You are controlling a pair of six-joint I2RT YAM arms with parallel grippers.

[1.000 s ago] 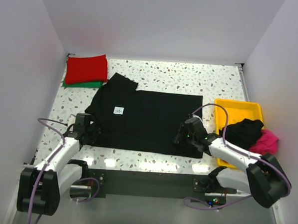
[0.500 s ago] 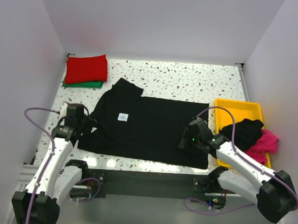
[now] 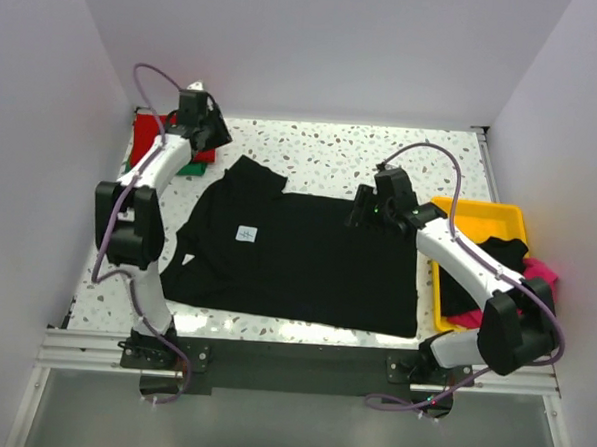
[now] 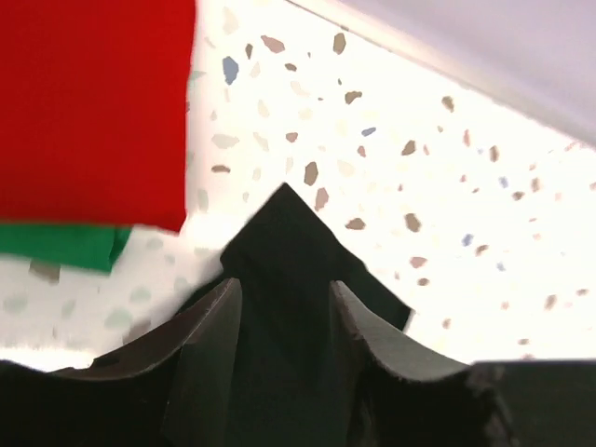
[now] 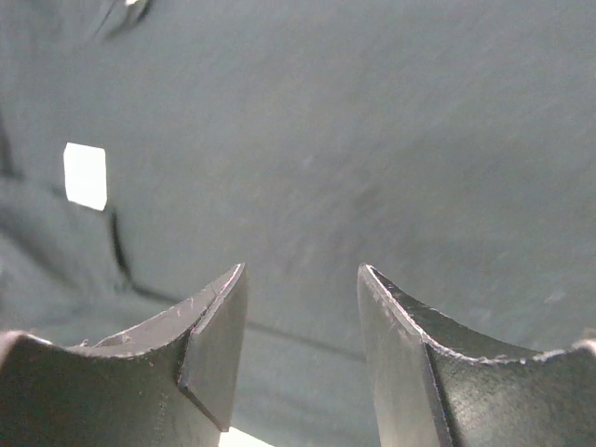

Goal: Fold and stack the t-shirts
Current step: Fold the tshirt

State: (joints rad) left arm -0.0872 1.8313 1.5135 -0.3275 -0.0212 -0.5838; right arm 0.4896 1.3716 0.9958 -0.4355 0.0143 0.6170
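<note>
Black short-sleeved cloth t-shirt (image 3: 297,253) lies spread flat on the speckled terrazzo table (image 3: 322,150). Its collar end is to the left with the small white neck label (image 3: 243,234) facing up, and its hem is to the right, just beside the yellow plastic tray (image 3: 460,207). The folded red cloth t-shirt (image 4: 93,102) sits on the folded green cloth t-shirt (image 4: 65,244) at the far-left corner. A crumpled black t-shirt (image 3: 505,252) and a pink t-shirt (image 3: 544,274) are in the tray.

Left end effector (image 3: 208,131): medium gap, nothing clamped, hanging over the far sleeve tip (image 4: 279,233), close to the red/green stack. Right end effector (image 3: 364,209): wide gap, holding nothing, over the far hem side. Its wrist view shows only flat black cloth below.

My read is that this step is the lengthwise fold, far edge brought over to the near edge.

To do it well:
- Left pinches the sleeve at or near the shoulder seam, not the bare tip, or the sleeve will flop.
- Right moves out to the actual far hem corner; it looks slightly inboard now.
- Take the top layer only and come straight down.
- Close both together, lift low, and keep light tension between the grips.
- Travel in parallel and land edge on edge.
- Keep the left fingers off the red shirt.
</note>
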